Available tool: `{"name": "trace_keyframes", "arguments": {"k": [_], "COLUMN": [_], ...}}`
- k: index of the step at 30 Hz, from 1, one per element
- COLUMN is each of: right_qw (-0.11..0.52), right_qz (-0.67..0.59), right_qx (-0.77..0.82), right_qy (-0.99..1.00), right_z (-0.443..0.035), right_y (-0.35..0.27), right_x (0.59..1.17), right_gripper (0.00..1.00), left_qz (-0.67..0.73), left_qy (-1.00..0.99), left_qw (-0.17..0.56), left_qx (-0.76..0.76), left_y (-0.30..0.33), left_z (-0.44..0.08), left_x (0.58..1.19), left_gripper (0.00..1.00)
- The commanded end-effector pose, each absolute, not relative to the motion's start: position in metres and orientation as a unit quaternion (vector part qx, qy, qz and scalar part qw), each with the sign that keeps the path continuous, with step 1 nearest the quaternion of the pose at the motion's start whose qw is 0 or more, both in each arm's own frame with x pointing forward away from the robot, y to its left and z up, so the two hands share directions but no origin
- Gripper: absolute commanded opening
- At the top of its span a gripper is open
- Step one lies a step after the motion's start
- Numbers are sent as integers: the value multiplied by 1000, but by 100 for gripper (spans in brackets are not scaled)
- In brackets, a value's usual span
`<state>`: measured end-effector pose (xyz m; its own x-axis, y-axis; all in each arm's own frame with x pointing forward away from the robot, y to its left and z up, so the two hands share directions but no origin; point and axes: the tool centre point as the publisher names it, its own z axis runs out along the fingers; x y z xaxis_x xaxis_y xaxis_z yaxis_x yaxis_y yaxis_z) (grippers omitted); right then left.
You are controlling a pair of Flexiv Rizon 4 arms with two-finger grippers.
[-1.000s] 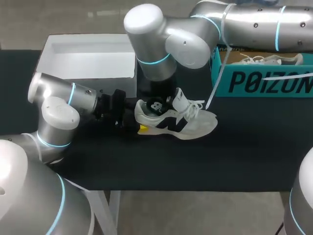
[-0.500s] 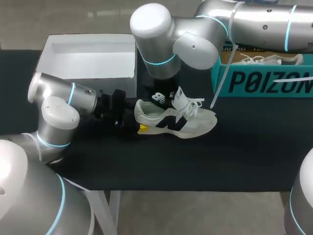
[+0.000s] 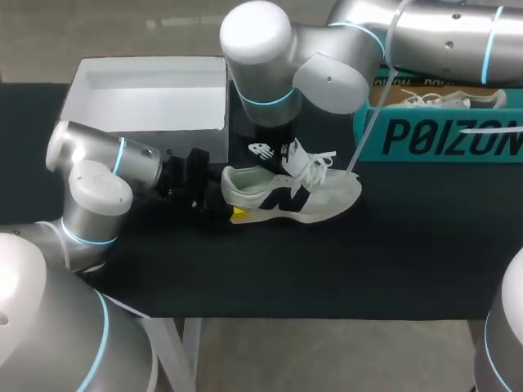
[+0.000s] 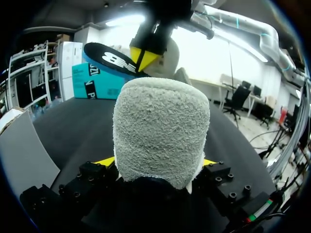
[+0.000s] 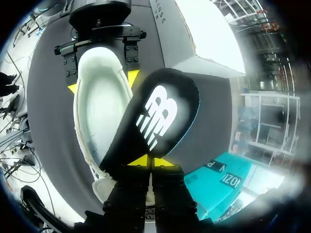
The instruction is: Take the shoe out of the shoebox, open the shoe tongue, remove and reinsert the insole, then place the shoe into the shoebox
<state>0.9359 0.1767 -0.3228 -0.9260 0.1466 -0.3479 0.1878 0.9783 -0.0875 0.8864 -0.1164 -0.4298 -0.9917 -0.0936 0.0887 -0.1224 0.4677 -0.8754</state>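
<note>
The white sneaker (image 3: 298, 194) with a black N lies on its sole on the black table, toe to the right. My left gripper (image 4: 156, 162) is shut on its fuzzy grey heel (image 4: 160, 126), one yellow tip on each side; in the head view it sits at the shoe's left end (image 3: 214, 206). My right gripper (image 5: 151, 161) is shut on the side edge of the black insole (image 5: 155, 116) with a white logo. The insole hangs tilted above the shoe's opening (image 5: 102, 107), and shows in the head view (image 3: 260, 151) under the right wrist. The teal shoebox (image 3: 441, 135) stands at the back right.
A second white shoe (image 3: 445, 100) lies in the teal shoebox. A white open box (image 3: 147, 98) sits at the back left, close behind my left arm. A white strap (image 3: 368, 122) hangs from the right arm beside the shoe's laces. Bare black table lies in front of the shoe.
My right gripper has drawn the insole up out of the shoe, from down in the heel to above the opening. The shoe shifted slightly left. The left arm kept still.
</note>
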Motion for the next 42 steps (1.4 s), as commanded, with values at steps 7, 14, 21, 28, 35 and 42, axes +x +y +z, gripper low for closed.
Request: {"name": "trace_keyframes", "arguments": {"k": [7, 14, 21, 28, 35, 42], "right_qw": [198, 219, 269, 327, 336, 321], "right_qz": [-16, 17, 55, 86, 88, 104], "right_qx": [76, 57, 77, 100, 95, 93], "right_qy": [977, 974, 958, 936, 933, 937], "right_z": [-324, -325, -303, -269, -265, -283], "right_y": [186, 195, 184, 180, 186, 197], "right_x": [939, 950, 953, 955, 961, 969], "right_gripper": [0, 0, 0, 0, 0, 0], "left_qz": [512, 512, 512, 512, 512, 512], "left_qy": [-857, -857, -857, -857, -857, -857], "left_qw": [16, 16, 16, 16, 16, 16], "left_qx": [61, 61, 61, 61, 61, 61], "left_y": [-117, -117, -117, -117, -117, -117], "left_z": [-431, -431, -431, -431, -431, -431], "left_x": [886, 886, 886, 886, 886, 886], "left_gripper": [0, 0, 0, 0, 0, 0]}}
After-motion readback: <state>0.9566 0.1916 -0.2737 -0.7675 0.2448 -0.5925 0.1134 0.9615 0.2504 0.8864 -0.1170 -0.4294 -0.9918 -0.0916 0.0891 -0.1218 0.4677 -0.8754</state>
